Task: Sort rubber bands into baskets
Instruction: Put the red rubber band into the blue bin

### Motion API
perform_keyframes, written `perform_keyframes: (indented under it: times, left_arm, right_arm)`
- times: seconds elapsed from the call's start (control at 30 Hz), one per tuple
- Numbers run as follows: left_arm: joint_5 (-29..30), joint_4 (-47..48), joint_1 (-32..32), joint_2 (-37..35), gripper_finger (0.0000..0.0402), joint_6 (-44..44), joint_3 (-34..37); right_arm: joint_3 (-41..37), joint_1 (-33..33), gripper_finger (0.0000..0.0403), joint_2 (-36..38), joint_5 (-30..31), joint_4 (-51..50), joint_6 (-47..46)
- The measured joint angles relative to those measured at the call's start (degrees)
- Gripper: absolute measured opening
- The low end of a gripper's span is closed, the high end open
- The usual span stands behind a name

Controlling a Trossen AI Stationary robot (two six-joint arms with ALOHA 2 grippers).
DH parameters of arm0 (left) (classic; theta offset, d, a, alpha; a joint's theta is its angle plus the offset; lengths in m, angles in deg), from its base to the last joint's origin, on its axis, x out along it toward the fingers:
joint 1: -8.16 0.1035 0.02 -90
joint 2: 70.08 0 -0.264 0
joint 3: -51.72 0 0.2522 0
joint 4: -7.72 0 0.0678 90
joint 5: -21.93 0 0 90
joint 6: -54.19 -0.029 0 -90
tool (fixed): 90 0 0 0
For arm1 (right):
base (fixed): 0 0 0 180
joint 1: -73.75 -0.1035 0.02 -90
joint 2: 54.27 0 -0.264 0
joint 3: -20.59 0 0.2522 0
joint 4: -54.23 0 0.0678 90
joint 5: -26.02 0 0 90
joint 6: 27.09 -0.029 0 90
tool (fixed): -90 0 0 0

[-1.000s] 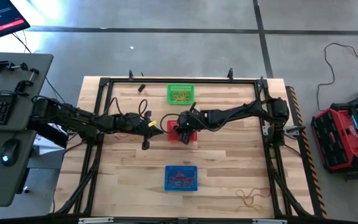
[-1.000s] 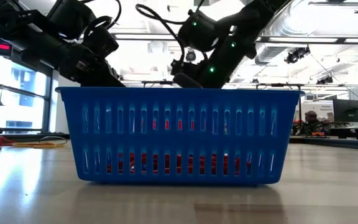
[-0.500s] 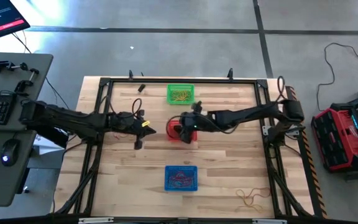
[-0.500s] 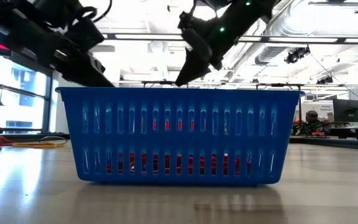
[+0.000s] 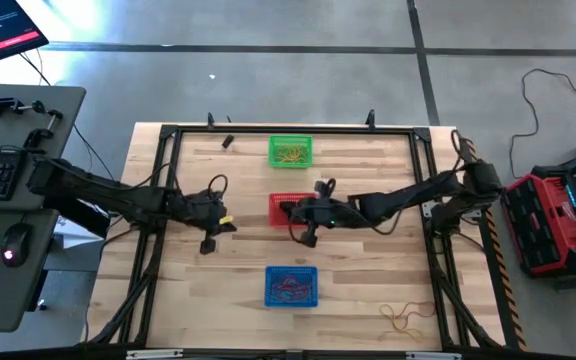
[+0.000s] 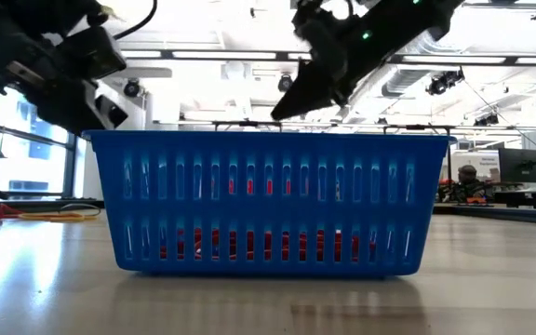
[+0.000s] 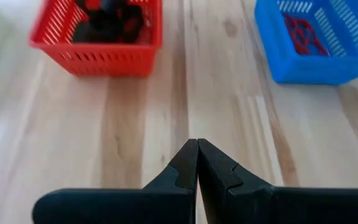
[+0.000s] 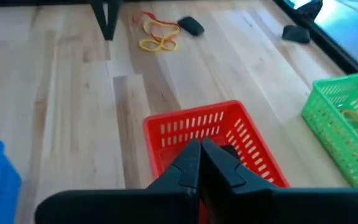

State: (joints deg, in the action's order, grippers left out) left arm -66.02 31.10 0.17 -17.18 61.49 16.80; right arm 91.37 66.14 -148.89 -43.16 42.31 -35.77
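The right gripper (image 5: 306, 238) is closed on nothing, just past the red basket's (image 5: 280, 202) near rim. The left gripper (image 5: 207, 245), also closed and empty, hangs over bare wood well to that basket's left. The green basket (image 5: 290, 151) holds yellow rubber bands (image 5: 290, 153) by the far edge; the blue basket (image 5: 291, 286) holds red ones. More bands (image 5: 405, 318) lie near the front right corner of the table (image 5: 368, 290).

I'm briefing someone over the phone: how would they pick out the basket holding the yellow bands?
Look at the wooden table inside the black frame, where three small mesh baskets stand in a row down its middle. The green basket is at the end by the frame's far bar, beyond the red basket and blue basket. Only it is green and holds yellow-tan bands.
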Motion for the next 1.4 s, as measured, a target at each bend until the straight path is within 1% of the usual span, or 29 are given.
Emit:
perform_keyframes:
  times: [0.07,0.17,0.3,0.4,0.5,0.6,0.7,0.8,0.9,0.97,1.03,1.2,1.3,1.4]
  left_arm:
    - [0.85,1.54,-1.52,0.05,0.0000,1.64,0.00]
    - [1.65,3.15,-3.66,0.05,0.0000,3.49,0.00]
    - [1.91,4.64,-5.77,0.05,0.0000,5.71,-0.22]
    - [5.08,9.70,-7.59,0.05,0.0000,8.07,-2.36]
    - [8.36,17.04,-9.22,0.05,0.0000,11.72,-5.76]
    - [8.36,24.76,-10.44,0.05,0.0000,18.13,-9.19]
    - [5.51,31.93,-11.61,0.05,0.0001,26.31,-11.72]
    - [3.11,37.47,-13.14,0.05,0.0007,33.40,-12.63]
    - [1.08,42.24,-14.93,0.14,0.0025,37.00,-12.59]
    - [0.98,45.03,-16.01,0.25,0.0041,37.99,-12.59]
    - [2.18,47.02,-16.69,0.25,0.0058,38.16,-12.57]
    - [7.37,50.02,-17.30,0.34,0.0098,38.49,-12.57]
    - [10.52,51.06,-17.09,1.07,0.0115,36.97,-12.57]
    - [12.30,51.11,-15.64,2.52,0.0126,39.56,-12.57]
  right_arm:
    - [-1.54,-0.84,0.0000,1.75,0.12,1.86,1.36]
    - [-5.42,-1.53,0.0000,3.94,-0.38,7.95,3.32]
    - [-11.59,-1.38,0.0000,5.39,-3.52,17.51,3.38]
    - [-15.35,-1.40,0.0000,5.46,-4.41,23.42,3.20]
    - [-17.77,-1.61,0.0000,5.48,-4.52,26.97,1.65]
    - [-18.71,-1.87,0.0000,5.48,-4.35,27.51,-0.30]
    - [-18.71,-2.88,0.0000,5.48,-2.99,27.56,0.07]
    - [-18.72,-3.71,0.0000,5.48,-2.35,27.96,1.47]
    - [-18.71,-4.07,0.0000,5.48,-2.17,28.18,2.07]
    - [-18.71,-4.14,0.0000,5.48,-2.17,28.33,1.88]
    - [-18.71,-4.18,0.0000,5.48,-2.15,28.51,1.46]
    - [-18.71,-4.52,0.0000,5.48,-2.14,28.46,1.33]
    - [-18.69,-4.73,0.0000,5.48,-2.14,28.46,1.65]
    - [-18.69,-4.73,0.0000,5.48,-2.14,28.46,1.64]
